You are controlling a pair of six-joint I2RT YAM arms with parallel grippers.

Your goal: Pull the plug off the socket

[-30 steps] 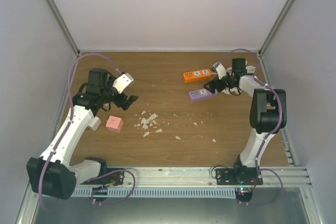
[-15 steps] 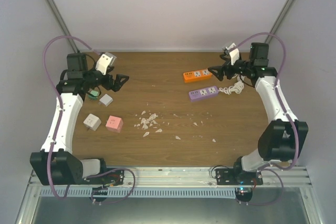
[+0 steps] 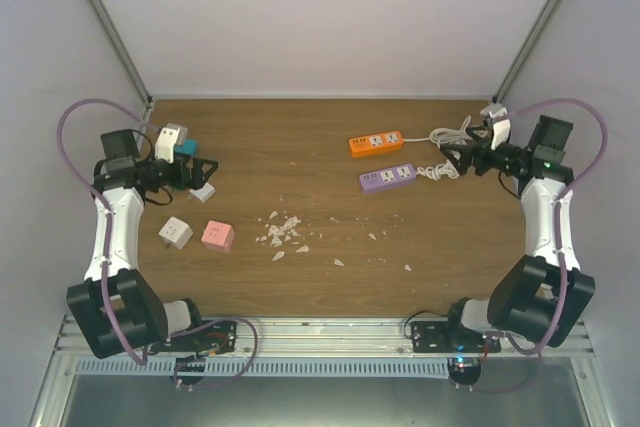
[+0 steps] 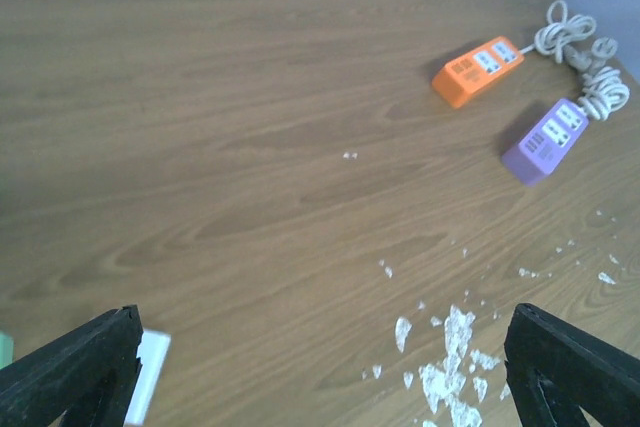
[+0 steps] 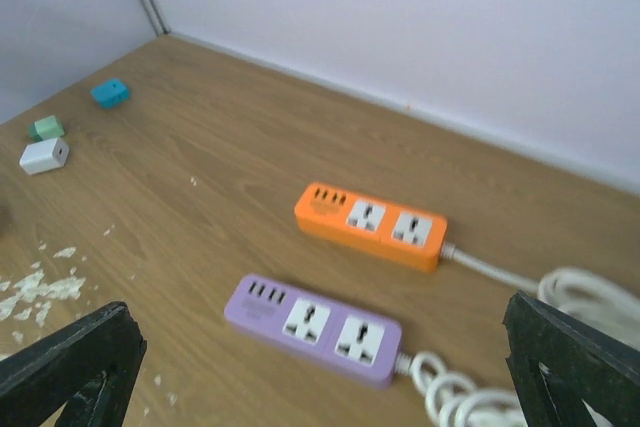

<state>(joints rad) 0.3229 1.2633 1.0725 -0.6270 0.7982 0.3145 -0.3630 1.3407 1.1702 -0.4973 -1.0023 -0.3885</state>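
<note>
Pink plug (image 3: 217, 236) lies loose near my left gripper (image 3: 203, 172); purple strip (image 3: 387, 177) near my right gripper (image 3: 452, 158); both spread wide.

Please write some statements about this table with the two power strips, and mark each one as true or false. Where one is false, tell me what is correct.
1. The orange power strip lies farther from the arm bases than the purple power strip. True.
2. A plug sits in the purple power strip. False: the right wrist view shows both of its sockets empty.
3. The left claw and the right claw are open and hold nothing. True.
4. The pink cube lies between the two strips. False: it lies on the left side of the table, beside a white cube.
5. White crumbs are scattered near the middle of the table. True.
</note>
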